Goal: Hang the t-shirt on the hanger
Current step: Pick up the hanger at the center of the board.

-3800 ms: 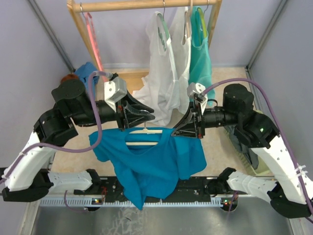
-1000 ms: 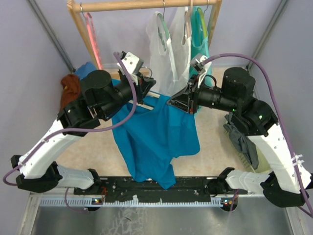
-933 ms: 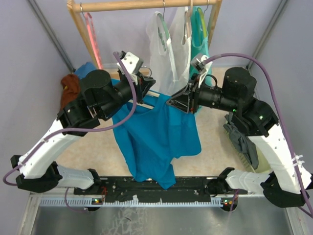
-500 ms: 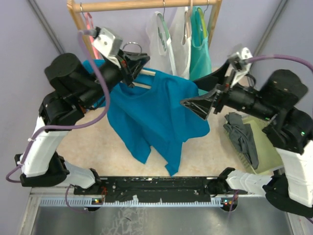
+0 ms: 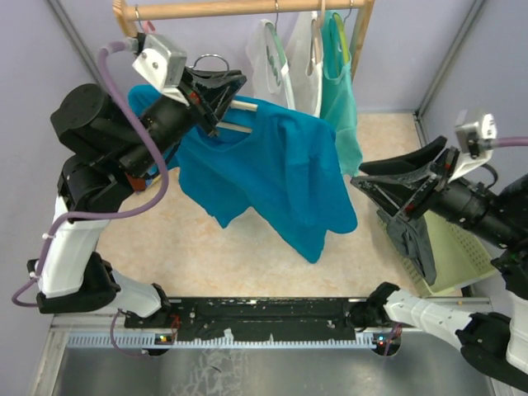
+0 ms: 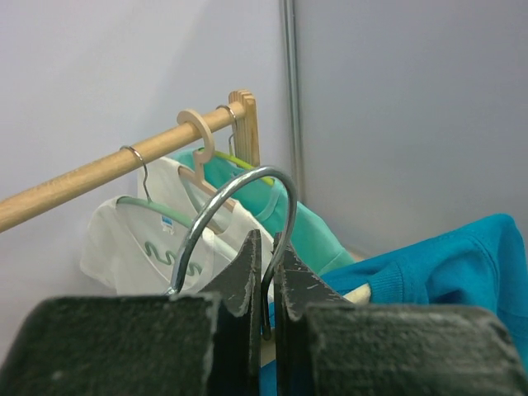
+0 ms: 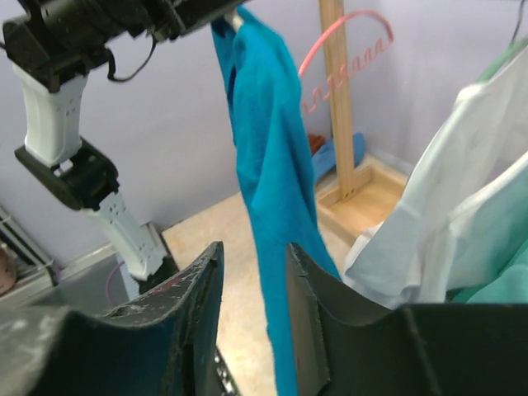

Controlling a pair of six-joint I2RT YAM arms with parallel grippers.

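The teal-blue t-shirt [image 5: 276,165] hangs off the table on the cream hanger [image 5: 241,106], collar at the top. My left gripper [image 5: 216,82] is shut on the hanger's silver hook [image 6: 247,177] and holds it up in front of the wooden rail. In the left wrist view the gripper [image 6: 266,247] pinches the wire, with the shirt's shoulder [image 6: 450,268] at the lower right. My right gripper [image 5: 363,176] is open and empty, to the right of the shirt and apart from it. In the right wrist view [image 7: 252,264] the shirt [image 7: 264,165] hangs beyond the fingers.
The wooden rail [image 5: 247,8] of the rack crosses the back. A white tank top [image 5: 276,66] and a mint tank top [image 5: 338,91] hang on it at the right. A pink hanger [image 7: 346,33] hangs at its left end. Grey clothes [image 5: 412,239] lie by a pale green basket [image 5: 454,247] at right.
My left arm has lifted the hanger with the shirt up and back toward the rail. My right gripper has come off the shirt's shoulder and drawn back to the right, open.
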